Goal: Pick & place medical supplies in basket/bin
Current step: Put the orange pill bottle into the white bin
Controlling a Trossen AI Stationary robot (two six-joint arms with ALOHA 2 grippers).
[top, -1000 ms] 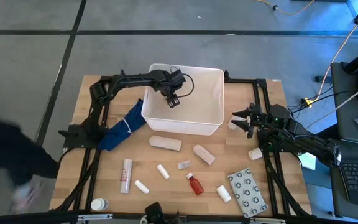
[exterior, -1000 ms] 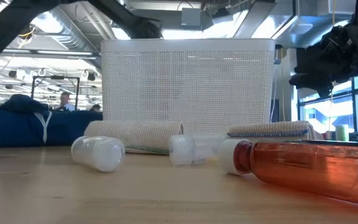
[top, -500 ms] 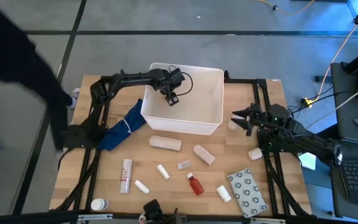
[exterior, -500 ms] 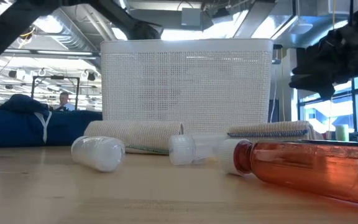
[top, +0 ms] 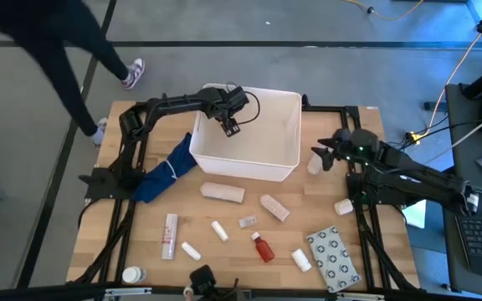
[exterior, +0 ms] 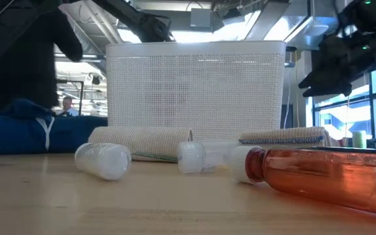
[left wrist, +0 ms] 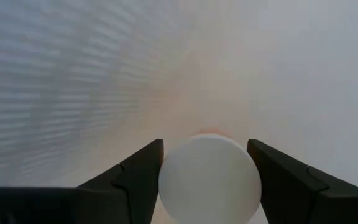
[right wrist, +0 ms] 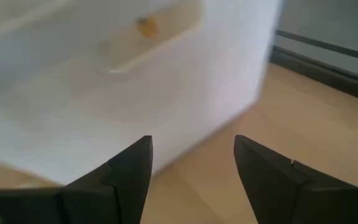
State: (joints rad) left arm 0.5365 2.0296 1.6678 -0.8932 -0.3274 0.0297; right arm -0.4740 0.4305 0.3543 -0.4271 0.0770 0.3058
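Left gripper [top: 230, 127]: held over the inside of the white bin [top: 289, 159], near its left wall; in the left wrist view a round white item [left wrist: 210, 179] sits between the fingers [left wrist: 137, 175], seemingly gripped, though slight gaps make a firm hold uncertain.
Right gripper [top: 321, 155]: held just beside the bin's right wall, fingers parted, nothing between them.
Bin: set at the table's far middle; no contents can be made out on its floor from above.
Supplies left on table: beige rolls [top: 223, 192], white tube [top: 170, 235], red bottle [top: 263, 247], ring-patterned packet [top: 334, 257], several small white bottles.
Step in hand: judged as drop-off of the white item into the bin.
Next move: full opening of the left fingers is called for, then a lift clear of the rim.
Bystander: a person's legs [top: 74, 50] are seen beyond the table.
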